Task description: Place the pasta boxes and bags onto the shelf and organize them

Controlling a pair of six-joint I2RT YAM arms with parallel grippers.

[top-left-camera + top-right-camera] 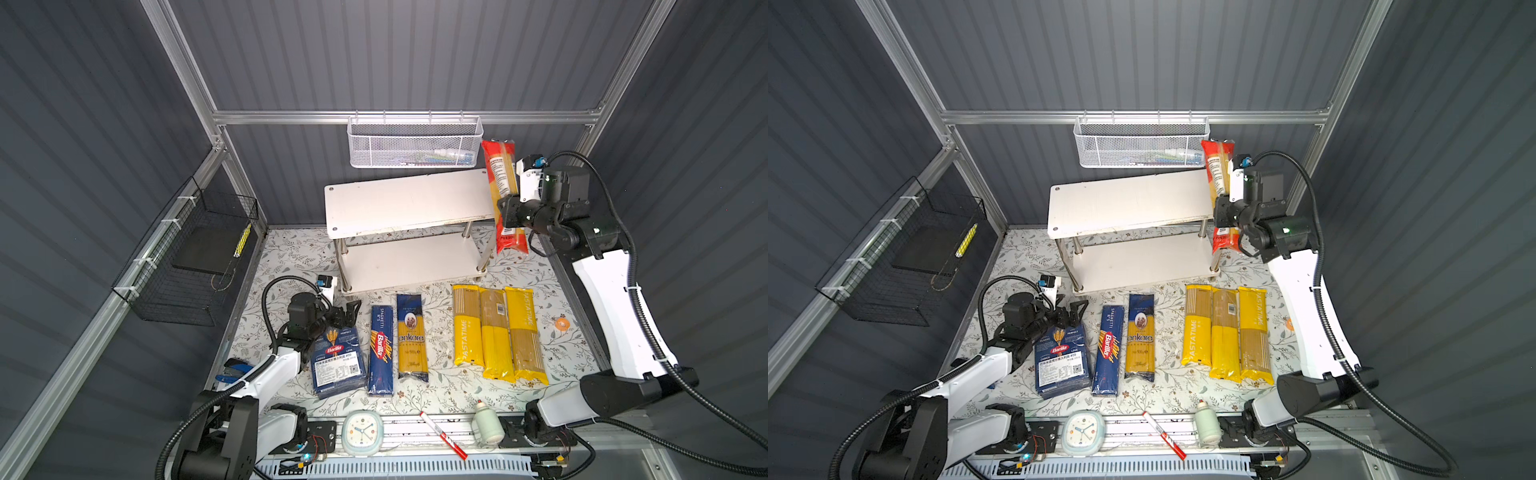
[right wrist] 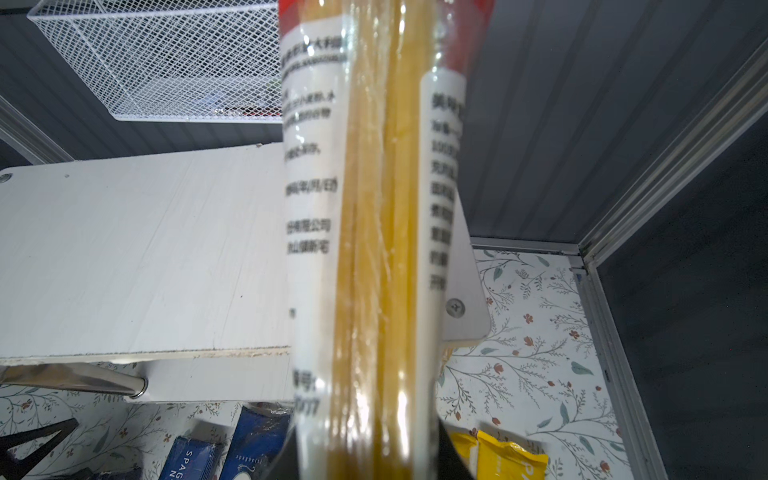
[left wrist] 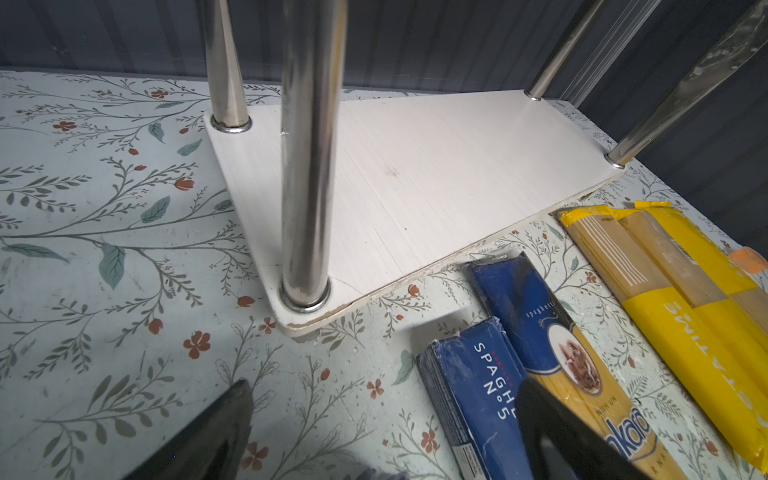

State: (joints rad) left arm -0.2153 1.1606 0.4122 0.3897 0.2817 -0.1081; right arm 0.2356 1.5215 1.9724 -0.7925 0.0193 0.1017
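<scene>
One red bag clamped in right jaws — beside shelf, left jaws seemingly open.

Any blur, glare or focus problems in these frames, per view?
Right wrist view: the red-and-clear plastic spaghetti bag is very close, label text blurred, glare streaks on the film; the white two-tier shelf behind is sharper. Left wrist view: crisp, reflections on the chrome shelf leg; the black fingers of the left end effector are defocused. In both top views: even light, soft shadows, mild softness.

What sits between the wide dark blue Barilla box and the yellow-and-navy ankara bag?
The long narrow dark blue Barilla cardboard box, shown in both top views.
</scene>
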